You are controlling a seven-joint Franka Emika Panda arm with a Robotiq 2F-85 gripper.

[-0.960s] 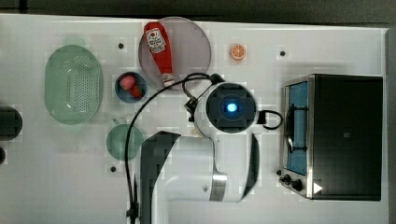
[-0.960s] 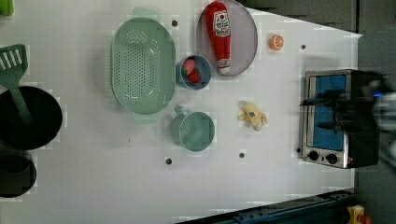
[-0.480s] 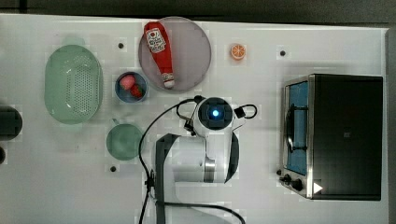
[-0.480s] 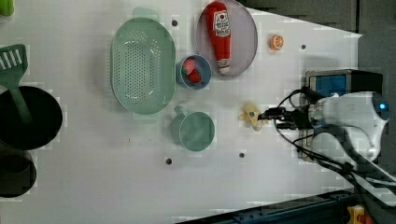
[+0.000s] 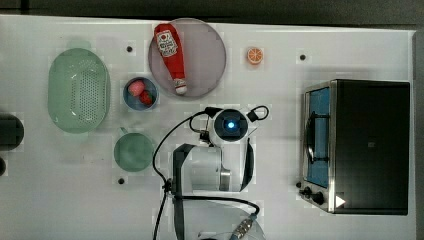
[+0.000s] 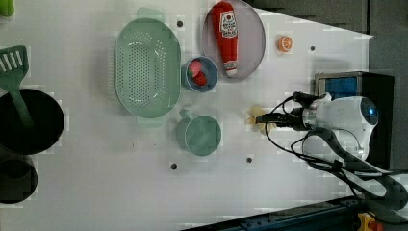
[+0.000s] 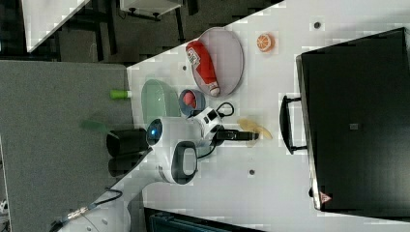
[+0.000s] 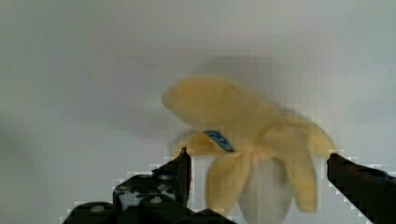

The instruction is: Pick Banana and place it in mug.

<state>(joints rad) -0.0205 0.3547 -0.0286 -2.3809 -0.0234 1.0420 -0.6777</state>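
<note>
The pale-yellow banana [image 8: 243, 121] lies on the white table, its peel segments spread out, between the mug and the toaster oven. My gripper [image 8: 258, 156] is open, one dark finger [image 8: 175, 175] on each side of the banana's lower segments, with small gaps to the fruit. In the left view the gripper [image 6: 260, 119] reaches over the banana [image 6: 253, 121] and covers part of it. The right view shows the banana [image 7: 257, 127] beside the fingertips [image 7: 251, 137]. The dull-green mug [image 5: 133, 151] [image 6: 202, 135] stands upright with nothing in it, to the top view's left of my arm's wrist [image 5: 230, 125].
A toaster oven [image 5: 360, 145] stands at the top view's right. A plate [image 5: 205, 55] holds a ketchup bottle [image 5: 170, 55]. Near the mug are a blue bowl [image 5: 141, 93] with red fruit and a pale-green colander [image 5: 79, 90]. An orange slice [image 5: 254, 55] lies apart. A black pot [image 6: 29, 120] is at the left view's left.
My arm came almost straight down over the banana; the open fingers now straddle the banana. The banana and mug have not moved.
</note>
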